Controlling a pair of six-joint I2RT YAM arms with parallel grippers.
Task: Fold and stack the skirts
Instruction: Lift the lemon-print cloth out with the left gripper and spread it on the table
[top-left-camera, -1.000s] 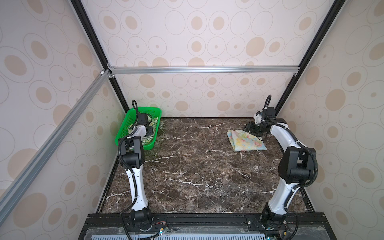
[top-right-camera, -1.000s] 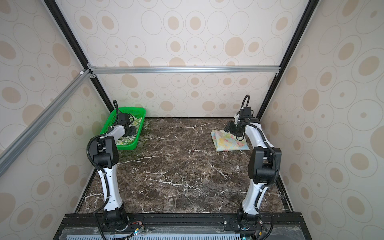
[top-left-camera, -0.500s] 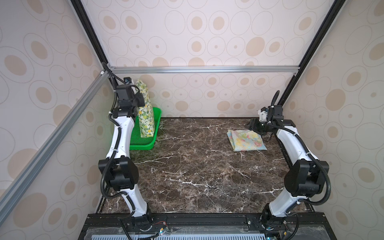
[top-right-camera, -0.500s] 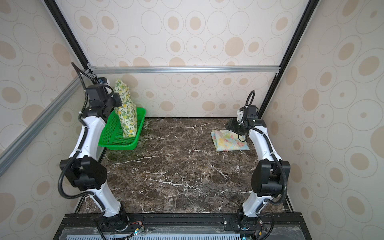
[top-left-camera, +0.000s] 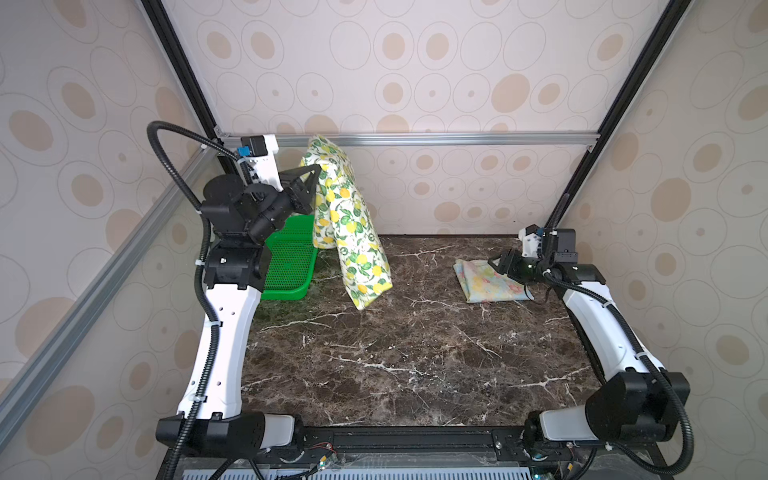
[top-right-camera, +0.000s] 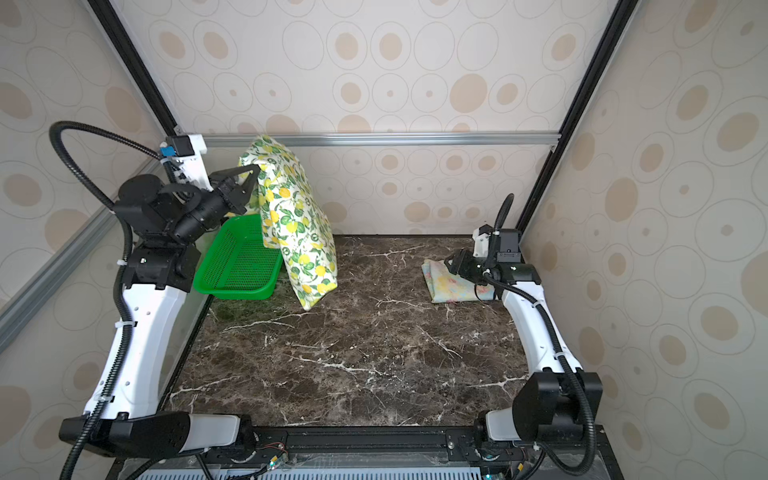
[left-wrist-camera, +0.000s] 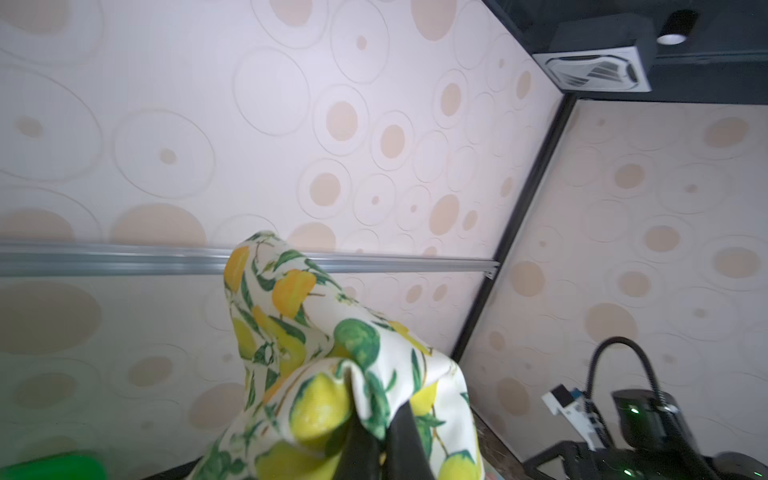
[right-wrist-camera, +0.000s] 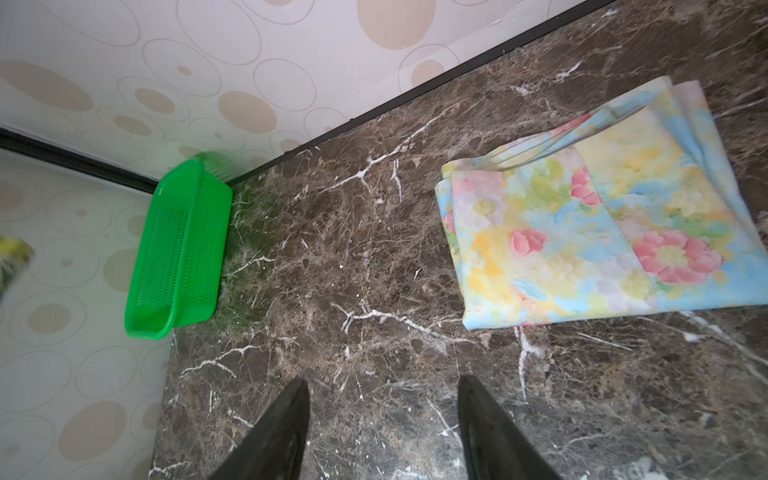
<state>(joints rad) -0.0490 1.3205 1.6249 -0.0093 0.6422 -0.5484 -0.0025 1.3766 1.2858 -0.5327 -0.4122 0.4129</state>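
**Top views.** The left claw (top-left-camera: 318, 174) is raised high near the back wall and clamped on an upper fold of the lemon skirt (top-left-camera: 349, 232). The cloth hangs from it in a bunched, doubled drape. Its lower corner reaches down toward the desk (top-left-camera: 415, 353), but contact cannot be confirmed. The drape hangs just beside the green basket (top-left-camera: 291, 257).

- Hazard: a low sideways carry could snag the hem on the basket rim or drag it across the desk.
- Hazard: only one point is held, so laying the skirt down this way would likely leave it crumpled rather than flat.

The floral skirt (top-left-camera: 486, 280) lies folded on the desk at the far right. The right claw (top-left-camera: 500, 264) hovers well above the desk.

**Left wrist view.** Dark fingers (left-wrist-camera: 405, 449) pinch a gathered ridge of lemon cloth, and a large flap of fabric shows past the pinch.

- Hazard: a quick swing could pull this bite free and drop the garment.

**Right wrist view.** The right claw's jaws stand apart and hold nothing, above bare desk. The floral skirt (right-wrist-camera: 582, 232) lies off to one side of them, its layers slightly offset at one edge. The basket (right-wrist-camera: 183, 245) shows no cloth inside from here.

- Hazard: a low sweep by this arm toward the lemon skirt could catch the folded pile and undo it.
- Hazard: the offset layers suggest the pile would shift easily when the second skirt is set on top.
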